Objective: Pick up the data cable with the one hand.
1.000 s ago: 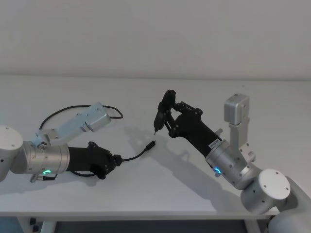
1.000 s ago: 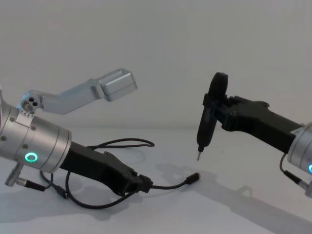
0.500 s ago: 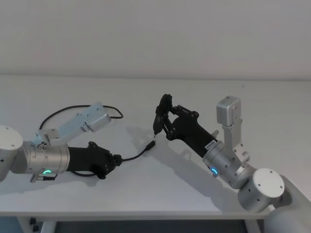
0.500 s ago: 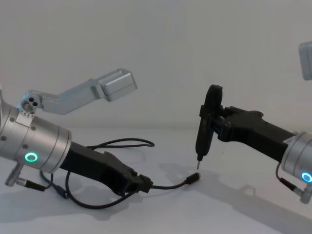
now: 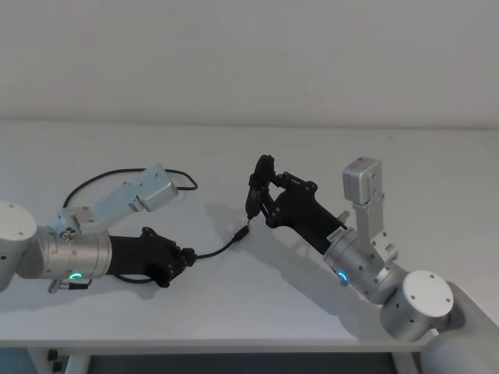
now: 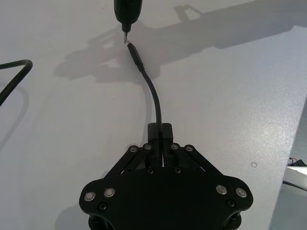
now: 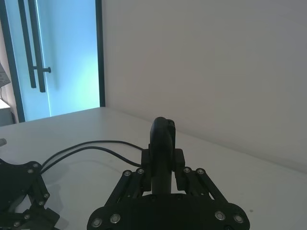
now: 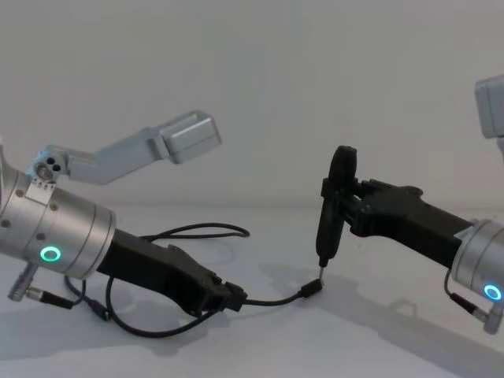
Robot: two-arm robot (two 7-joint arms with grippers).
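Black cord first: the data cable (image 5: 117,178) lies on the white table (image 5: 327,156), looping back toward the left edge, with one run coming forward to a free plug (image 5: 243,231) near the middle of the surface. My left gripper (image 5: 185,256) sits low over the table, fingers pinched closed on that run a little way behind the plug; the left wrist view shows the cord leaving between the closed fingers (image 6: 159,130) and curving out to the plug. The cable is gripped but I judge it not lifted, since the cord sags along the tabletop in the chest view.

What has changed over the last second is on the other side. My right gripper (image 5: 267,192) is clamped on a dark pen-shaped tool (image 8: 330,216) held nearly upright, and it has come down and slid left, so the tool's metal tip (image 8: 320,268) now hangs just above the plug, almost touching it, where a second ago it stood well clear and higher. The left gripper has not moved meanwhile.

For the task that means the pick-up itself is stalled at the grasp. If I raise the left arm now, I reckon the plug could swing into that tip, so I would want the tool clear before lifting
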